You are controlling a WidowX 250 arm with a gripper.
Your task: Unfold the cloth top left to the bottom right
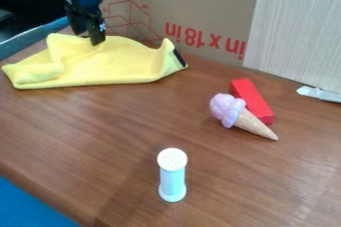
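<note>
And here's the yellow cloth [110, 66], rumpled at the upper left of the wooden table [113, 136], with the black gripper [88, 36] right down at its back edge, though whether it's open or closed on the fabric I can't tell. Nearer the camera stands a white-capped, pale blue bottle [172, 178], contents unclear, while a toy ice cream cone [250, 121] lies by a red block [248, 94] to the right. Cardboard [200, 2] walls the back, brown wood runs between cloth and bottle, and the table's edge slants across the lower left.
</note>
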